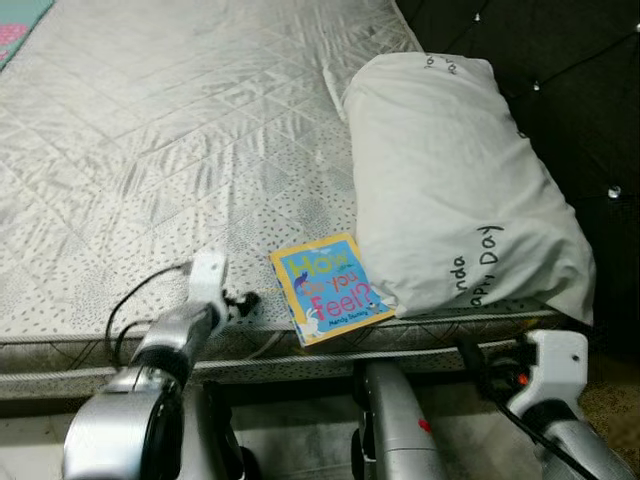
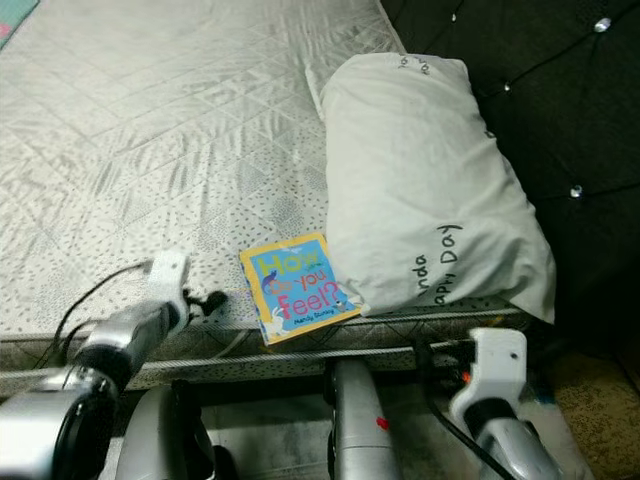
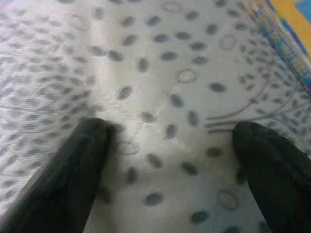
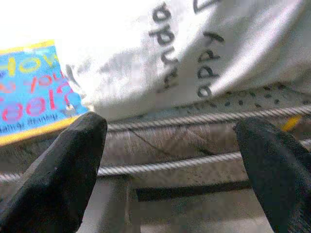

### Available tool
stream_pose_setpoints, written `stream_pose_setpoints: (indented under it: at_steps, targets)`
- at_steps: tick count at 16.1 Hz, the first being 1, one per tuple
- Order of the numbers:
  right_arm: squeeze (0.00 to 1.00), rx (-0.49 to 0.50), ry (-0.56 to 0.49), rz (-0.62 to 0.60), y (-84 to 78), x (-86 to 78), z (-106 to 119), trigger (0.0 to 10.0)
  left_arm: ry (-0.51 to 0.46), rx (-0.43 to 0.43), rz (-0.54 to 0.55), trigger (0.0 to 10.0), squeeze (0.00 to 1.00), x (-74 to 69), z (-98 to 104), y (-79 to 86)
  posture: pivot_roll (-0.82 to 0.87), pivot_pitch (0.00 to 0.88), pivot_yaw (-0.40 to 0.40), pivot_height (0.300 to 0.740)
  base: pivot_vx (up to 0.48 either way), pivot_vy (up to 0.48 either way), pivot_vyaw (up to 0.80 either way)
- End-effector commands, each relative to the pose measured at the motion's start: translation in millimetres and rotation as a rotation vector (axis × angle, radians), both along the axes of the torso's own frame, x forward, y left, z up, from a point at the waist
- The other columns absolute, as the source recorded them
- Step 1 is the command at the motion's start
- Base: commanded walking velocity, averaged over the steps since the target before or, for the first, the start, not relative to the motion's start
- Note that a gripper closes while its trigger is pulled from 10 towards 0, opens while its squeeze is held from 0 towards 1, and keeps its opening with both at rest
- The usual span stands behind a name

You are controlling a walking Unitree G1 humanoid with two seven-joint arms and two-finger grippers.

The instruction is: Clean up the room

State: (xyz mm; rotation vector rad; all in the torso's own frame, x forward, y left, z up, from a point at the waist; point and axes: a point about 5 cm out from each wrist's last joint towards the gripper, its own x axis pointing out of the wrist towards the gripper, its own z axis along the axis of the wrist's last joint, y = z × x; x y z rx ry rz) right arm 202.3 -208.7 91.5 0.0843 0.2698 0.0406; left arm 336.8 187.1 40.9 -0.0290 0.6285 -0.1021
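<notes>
At the near edge of the bed [image 1: 150,130], a children's book [image 1: 330,287] lay flat w/ one corner just past the edge, touching the grey pillow [image 1: 450,180] beside it. Left end effector [image 3: 170,160] hovered over the mattress near the book, fingers spread wide, holding nothing. Right end effector [image 4: 170,160] sat below the bed edge facing the pillow, also wide open & empty.

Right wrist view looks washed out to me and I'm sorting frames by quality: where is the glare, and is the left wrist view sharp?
Right wrist view: the pillow blows out to white at its top left, above the book. Left wrist view: soft throughout, the mattress dots smeared, worst at one side.
</notes>
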Motion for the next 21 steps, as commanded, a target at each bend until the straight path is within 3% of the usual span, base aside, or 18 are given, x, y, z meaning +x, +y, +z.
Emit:
stream_pose_setpoints:
  at_steps: [1,3,4,6,9,11,16,21]
  targets:
    - [0.0,-0.007,0.001,0.0,-0.3,3.4,-3.4,10.0,0.044,0.01,0.055,10.0,1.0,-17.6,-15.7,13.0,-0.22,0.063,-0.003,0.541,0.0,0.0,0.0]
    - [0.0,0.003,-0.018,-0.001,2.4,15.9,-4.8,10.0,-0.045,0.028,0.112,10.0,1.0,-32.4,-12.3,21.6,-0.19,0.033,0.004,0.541,0.0,0.0,0.0]
    - [0.0,0.009,-0.033,-0.021,4.8,26.0,-5.1,10.0,-0.139,0.04,0.136,10.0,1.0,-50.1,-0.7,22.0,-0.17,0.012,0.01,0.541,0.0,0.0,0.0]
    - [0.0,0.05,-0.01,-0.051,13.1,39.4,-7.9,10.0,-0.258,0.055,0.104,10.0,1.0,-69.9,15.7,13.4,-0.14,0.0,0.015,0.541,0.0,0.0,0.0]
    - [0.0,0.075,-0.026,-0.062,31.5,59.6,-2.7,10.0,-0.358,0.112,0.043,10.0,1.0,-90.4,26.8,6.6,-0.11,0.0,0.021,0.541,0.0,0.0,0.0]
    - [0.0,0.102,-0.088,-0.035,40.5,74.5,5.9,10.0,-0.335,0.096,0.041,10.0,1.0,-101.5,26.7,0.1,-0.1,0.0,0.019,0.541,0.0,0.0,0.0]
    - [0.0,0.13,-0.137,-0.081,38.8,101.0,15.7,10.0,-0.402,0.041,0.022,10.0,1.0,-95.1,40.8,-20.5,-0.09,0.0,0.015,0.588,0.0,0.0,0.0]
    - [0.0,0.151,-0.173,-0.107,40.2,114.6,20.4,10.0,-0.409,0.028,0.029,10.0,1.0,-89.4,42.7,-24.3,-0.08,0.0,0.017,0.644,0.0,0.0,0.0]
